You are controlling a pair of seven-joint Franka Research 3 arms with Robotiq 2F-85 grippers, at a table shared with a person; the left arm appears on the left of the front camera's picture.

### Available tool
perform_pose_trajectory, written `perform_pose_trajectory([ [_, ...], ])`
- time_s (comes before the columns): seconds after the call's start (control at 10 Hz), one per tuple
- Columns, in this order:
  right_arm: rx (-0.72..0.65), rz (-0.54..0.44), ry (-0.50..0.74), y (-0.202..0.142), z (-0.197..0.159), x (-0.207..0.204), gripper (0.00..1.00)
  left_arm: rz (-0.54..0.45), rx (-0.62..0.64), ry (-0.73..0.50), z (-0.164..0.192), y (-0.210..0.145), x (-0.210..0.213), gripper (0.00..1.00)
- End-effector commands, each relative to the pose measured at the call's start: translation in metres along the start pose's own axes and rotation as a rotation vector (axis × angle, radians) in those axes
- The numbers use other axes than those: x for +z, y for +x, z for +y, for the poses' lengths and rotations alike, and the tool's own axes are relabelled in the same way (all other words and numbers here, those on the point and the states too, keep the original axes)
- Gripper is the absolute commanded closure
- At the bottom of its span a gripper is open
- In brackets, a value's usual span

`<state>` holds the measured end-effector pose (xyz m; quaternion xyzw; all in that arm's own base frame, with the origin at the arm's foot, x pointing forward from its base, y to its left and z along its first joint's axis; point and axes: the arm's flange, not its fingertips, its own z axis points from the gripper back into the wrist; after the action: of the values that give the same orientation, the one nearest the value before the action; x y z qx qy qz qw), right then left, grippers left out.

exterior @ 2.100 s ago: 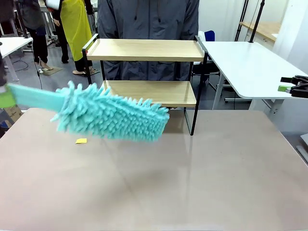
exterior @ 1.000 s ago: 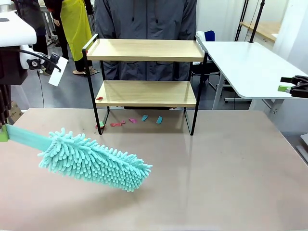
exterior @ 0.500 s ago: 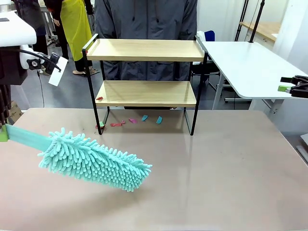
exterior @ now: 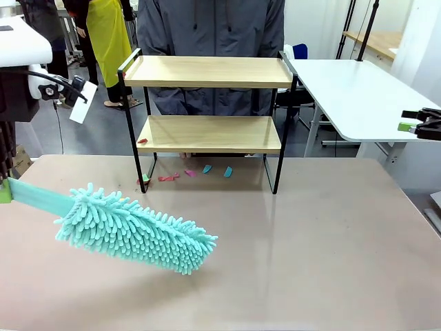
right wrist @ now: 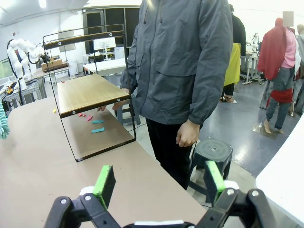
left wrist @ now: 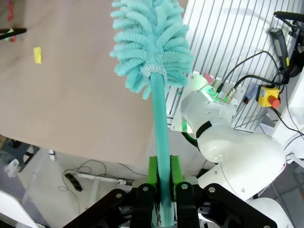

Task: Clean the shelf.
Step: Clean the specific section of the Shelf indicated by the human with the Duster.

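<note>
The shelf [exterior: 207,72] stands at the table's far side, with two wooden boards in a black frame; the right wrist view shows the shelf [right wrist: 90,92] from its end. A teal fluffy duster [exterior: 134,231] lies low over the table's left part. Its flat handle runs left into my left gripper [exterior: 4,191]. In the left wrist view that gripper [left wrist: 161,183] is shut on the handle, with the duster head [left wrist: 152,42] ahead. My right gripper [right wrist: 159,183] stands open and empty off the table's right side, small at the front view's right edge [exterior: 417,124].
Small pink and teal scraps [exterior: 207,169] lie on the table under the shelf, and a red one [exterior: 142,141] sits on the lower board. A yellow scrap [left wrist: 37,54] lies near the duster. A person [exterior: 210,27] stands behind the shelf. A white side table [exterior: 351,89] stands at the right.
Two seconds ago the duster was raised in front of the lower board; it has since dropped down and left over the table. Over the last second only the person behind the shelf moved.
</note>
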<state>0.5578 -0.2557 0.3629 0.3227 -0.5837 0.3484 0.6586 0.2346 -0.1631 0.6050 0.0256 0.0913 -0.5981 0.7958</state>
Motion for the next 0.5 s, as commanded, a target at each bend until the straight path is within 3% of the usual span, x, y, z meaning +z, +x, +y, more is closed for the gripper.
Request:
perform_pose_trajectory([
  [0.0, -0.015, 0.005, -0.005, 0.0050, 0.0012, -0.0007, 0.00, 0.006, 0.013, 0.002, -0.0027, -0.0016, 0.0046, 0.87],
  [0.4, -0.015, 0.005, -0.005, 0.0050, 0.0012, -0.0007, 0.00, 0.006, 0.013, 0.002, -0.0027, -0.0016, 0.0046, 0.87],
])
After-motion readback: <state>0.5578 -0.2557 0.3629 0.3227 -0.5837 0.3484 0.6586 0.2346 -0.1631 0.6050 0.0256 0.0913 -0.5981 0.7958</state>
